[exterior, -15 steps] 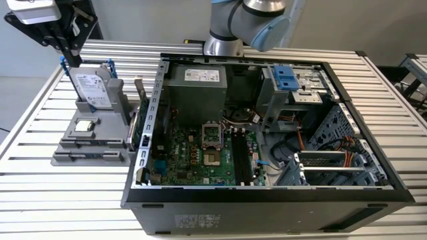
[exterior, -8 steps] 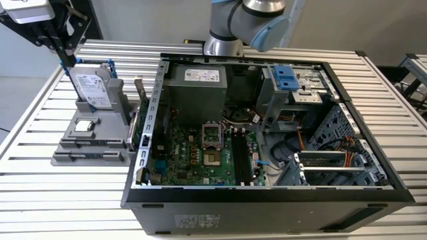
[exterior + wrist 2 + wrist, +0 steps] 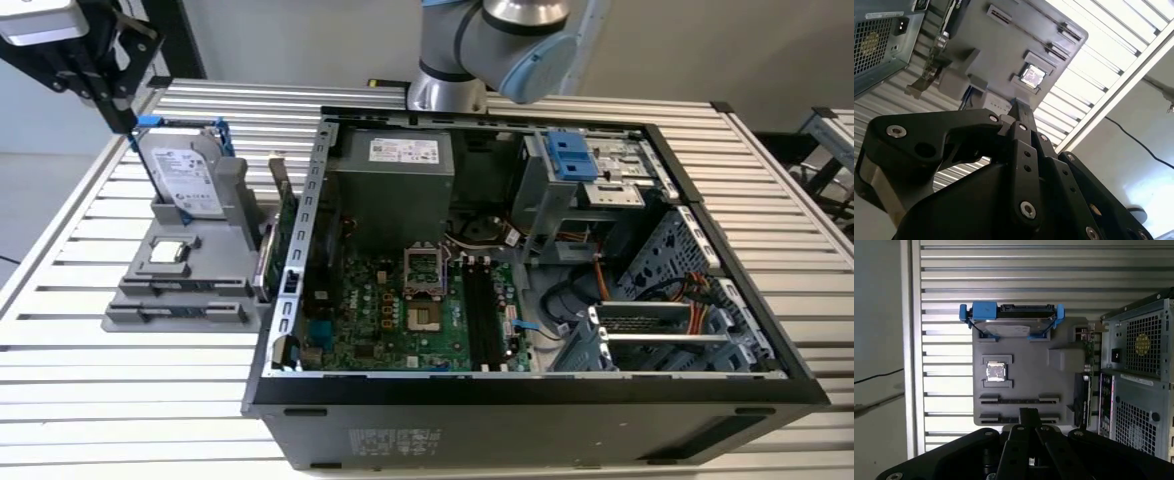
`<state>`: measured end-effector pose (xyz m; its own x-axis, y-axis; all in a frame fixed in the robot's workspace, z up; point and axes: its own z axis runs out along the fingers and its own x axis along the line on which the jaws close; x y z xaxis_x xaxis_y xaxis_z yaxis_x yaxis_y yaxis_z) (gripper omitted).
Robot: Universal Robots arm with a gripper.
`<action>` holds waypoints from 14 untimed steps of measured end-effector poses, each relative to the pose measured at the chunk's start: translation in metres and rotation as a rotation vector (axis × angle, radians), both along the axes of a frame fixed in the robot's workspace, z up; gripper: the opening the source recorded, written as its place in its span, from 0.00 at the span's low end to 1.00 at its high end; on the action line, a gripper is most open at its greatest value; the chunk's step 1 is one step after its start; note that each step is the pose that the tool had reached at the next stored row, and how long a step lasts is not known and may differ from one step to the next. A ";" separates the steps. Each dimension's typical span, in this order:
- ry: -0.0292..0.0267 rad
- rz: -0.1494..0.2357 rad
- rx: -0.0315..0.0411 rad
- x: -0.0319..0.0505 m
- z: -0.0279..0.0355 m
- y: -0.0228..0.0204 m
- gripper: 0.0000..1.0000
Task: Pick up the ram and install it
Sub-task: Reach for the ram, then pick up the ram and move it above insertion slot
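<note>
My black gripper (image 3: 132, 123) hangs high over the grey holder (image 3: 147, 285), at the exterior view's left, above the hard drive. Its fingers meet at the tip in both wrist views (image 3: 1020, 106) (image 3: 1028, 414), shut with nothing between them. No ram chips can be made out in the holder's long slots, farthest from the drive (image 3: 180, 313). The open computer case (image 3: 747, 385) lies beside the holder, with long black memory slots (image 3: 483, 315) on its green motherboard.
On the holder stand a silver hard drive with blue brackets (image 3: 187, 180) (image 3: 1009, 322) and a small square silver processor (image 3: 168, 252) (image 3: 996, 371). A green card with a metal bracket (image 3: 274, 250) stands on the holder's case-side edge. The table is slatted metal.
</note>
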<state>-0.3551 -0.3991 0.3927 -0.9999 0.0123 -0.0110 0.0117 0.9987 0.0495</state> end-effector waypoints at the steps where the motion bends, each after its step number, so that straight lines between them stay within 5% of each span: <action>1: -0.0001 0.002 0.0000 -0.0012 0.0000 0.0000 0.00; 10: 0.0000 0.002 0.0000 -0.0019 0.0000 -0.0004 0.00; 14: -0.0001 0.002 0.0001 -0.0018 -0.0001 -0.0053 0.00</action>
